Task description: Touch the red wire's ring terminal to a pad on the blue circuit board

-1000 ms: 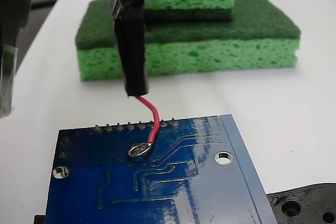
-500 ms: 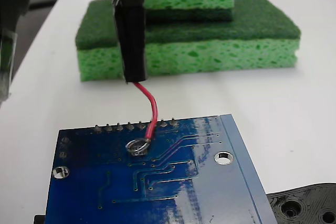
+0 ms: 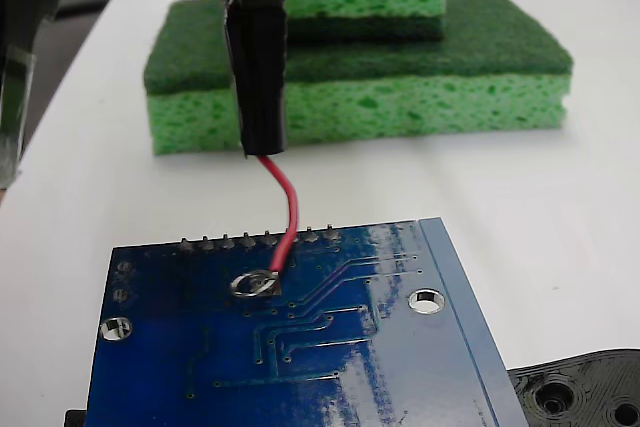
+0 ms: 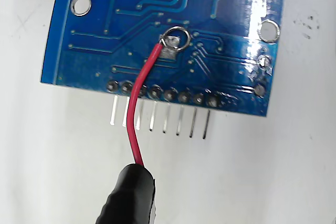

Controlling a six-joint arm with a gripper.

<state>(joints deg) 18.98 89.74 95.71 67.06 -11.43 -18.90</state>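
**Ring terminal resting on the board's pad**

Nearest the fixed camera, a black plastic piece point(image 3: 585, 392) with round holes pokes in at the lower right corner, lying on the white counter point(image 3: 560, 207) just beside the blue circuit board point(image 3: 330, 367). The board lies flat, glossy, with thin traces, silver-rimmed mounting holes near its left and right edges and a row of solder bumps along its far edge; the wrist view shows metal pins point(image 4: 157, 116) jutting out past that edge over the counter.

A little in from the bump row, the ring terminal point(image 3: 253, 284) lies on the board. In the wrist view the ring terminal point(image 4: 176, 39) overlaps the silver-grey pad point(image 4: 169, 51), its loop reaching past the pad's upper corner, so the two appear to touch. The red wire point(image 3: 289, 217) rises from the ring in a gentle curve, crosses the bump row, and runs into the tip of the black gripper point(image 3: 262, 142).

The gripper hangs upright above the board's far edge. One jaw shows as a black bar with the wire coming out of the end; the other stands well apart from it, at the left edge of the fixed view.

Behind it, green sponges point(image 3: 400, 77) are stacked well beyond the board, a smaller one on top of a wider one with a dark scouring layer.
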